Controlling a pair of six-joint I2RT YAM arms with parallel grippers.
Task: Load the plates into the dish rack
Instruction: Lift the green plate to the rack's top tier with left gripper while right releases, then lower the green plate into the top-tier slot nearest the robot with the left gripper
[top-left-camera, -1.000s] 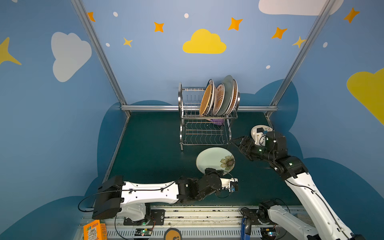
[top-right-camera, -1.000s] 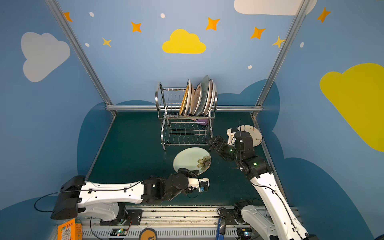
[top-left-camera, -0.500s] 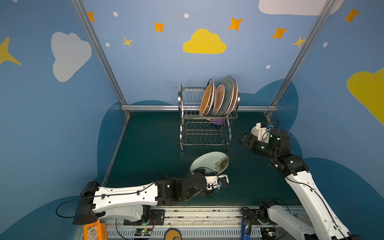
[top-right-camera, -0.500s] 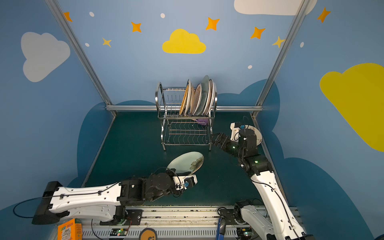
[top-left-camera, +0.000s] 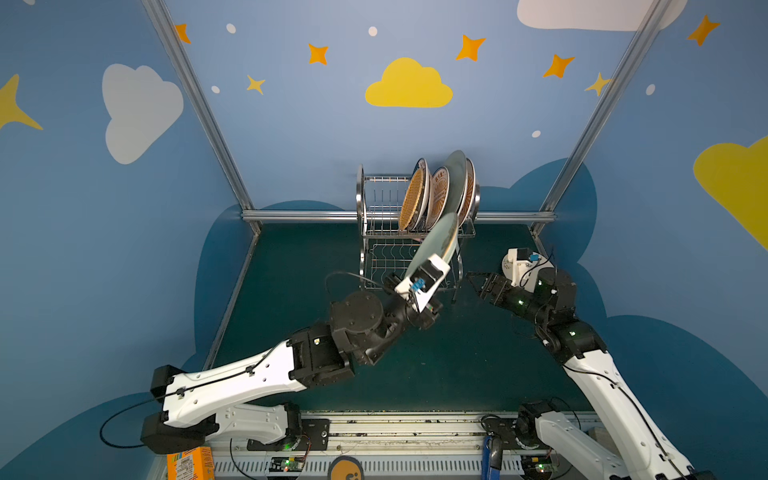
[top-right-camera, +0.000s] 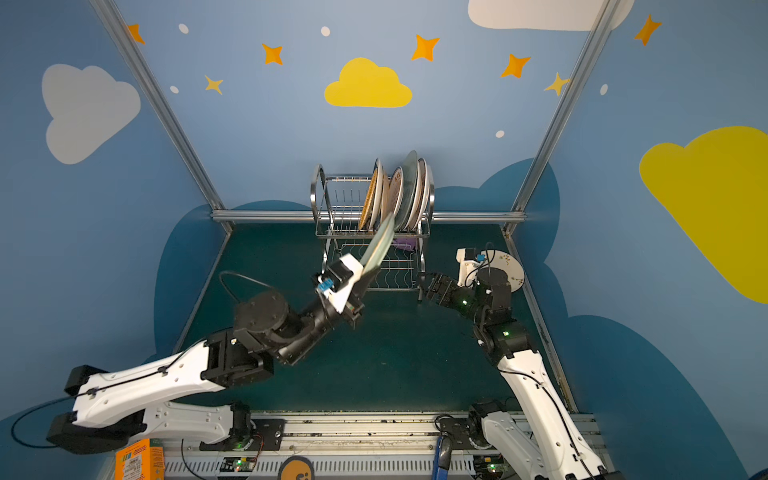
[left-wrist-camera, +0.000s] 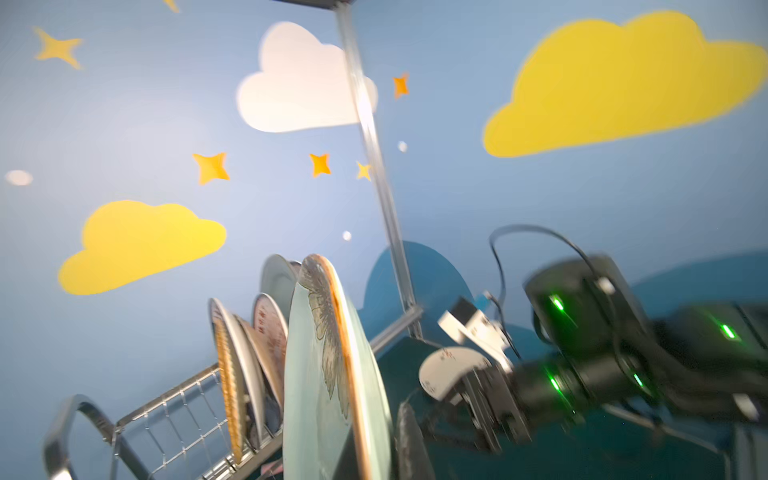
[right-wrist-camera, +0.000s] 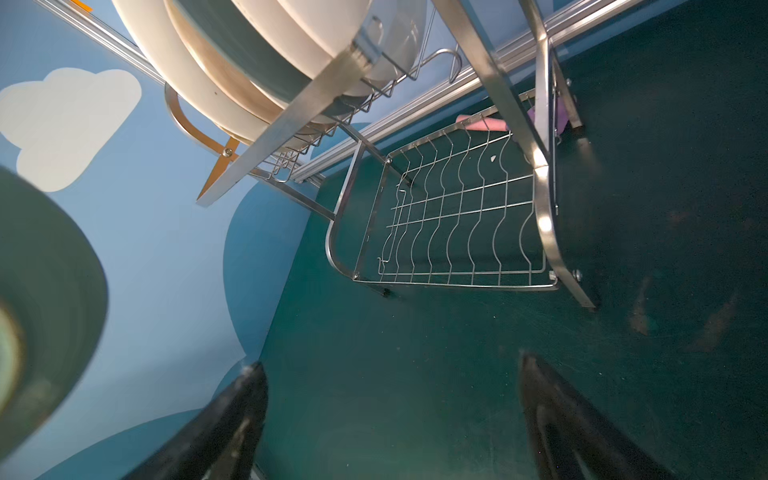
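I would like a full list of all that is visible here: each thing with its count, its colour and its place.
rack: one, shiny steel, rear middle of the table
rack plates: at least four, tan, white-orange and grey-green, upright in the upper tier
held plate: one, pale green with a flower, tilted in front of the rack
table plate: one, white, flat at the right, behind the right arm
item: one, pink-purple, low at the rack's rear; kind unclear
box: one, orange, front left edge
table: one, dark green
left gripper: shut on the held plate's rim
right gripper: open, empty, right of the rack
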